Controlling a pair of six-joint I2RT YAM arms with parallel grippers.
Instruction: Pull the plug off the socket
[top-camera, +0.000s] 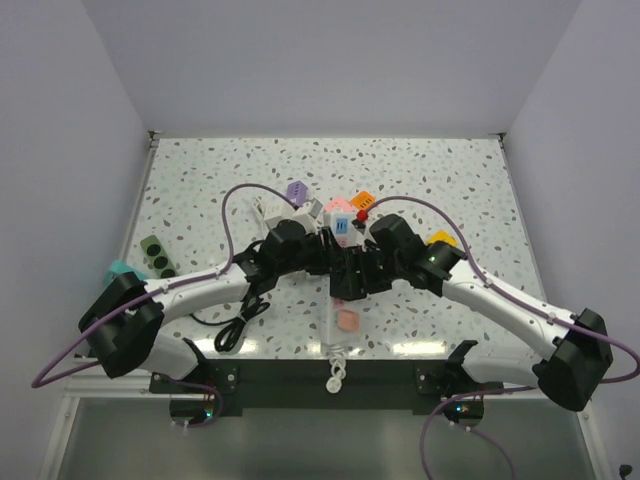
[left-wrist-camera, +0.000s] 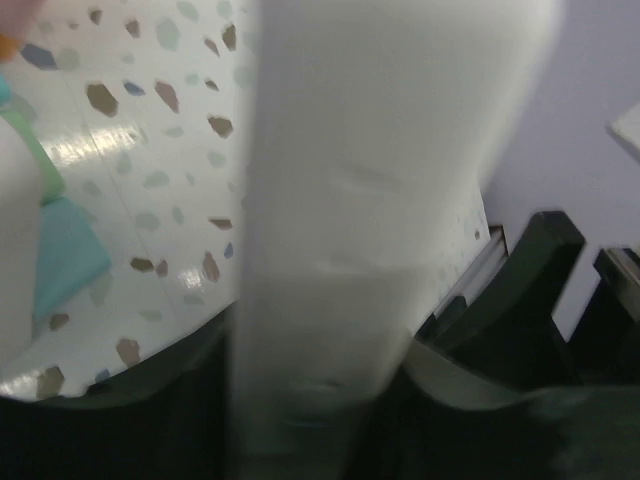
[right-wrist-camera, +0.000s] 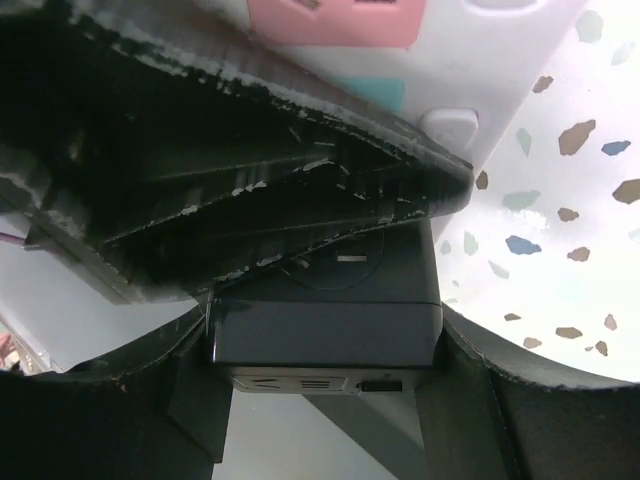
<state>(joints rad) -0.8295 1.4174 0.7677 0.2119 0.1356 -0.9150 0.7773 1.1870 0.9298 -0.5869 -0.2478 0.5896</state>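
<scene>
A long white socket strip (top-camera: 338, 335) is held up lengthwise above the table's near middle, with a pink outlet (top-camera: 346, 321) on its face. A black plug (top-camera: 350, 283) sits on the strip. My left gripper (top-camera: 318, 252) is closing on the strip, which fills the left wrist view (left-wrist-camera: 380, 150) as a blurred white bar between the dark fingers (left-wrist-camera: 130, 430). My right gripper (top-camera: 356, 280) is shut on the black plug (right-wrist-camera: 325, 320), gripping its two sides. The strip's white end (right-wrist-camera: 500, 60) lies just beyond the plug. The plug's prongs are hidden.
Coloured adapters stand behind the grippers: purple (top-camera: 296, 190), pink (top-camera: 338, 207), orange (top-camera: 362, 204), yellow (top-camera: 440, 240). A green piece (top-camera: 157, 255) and a teal one (top-camera: 120, 268) lie at the left. A black cable (top-camera: 240, 322) coils near the front edge.
</scene>
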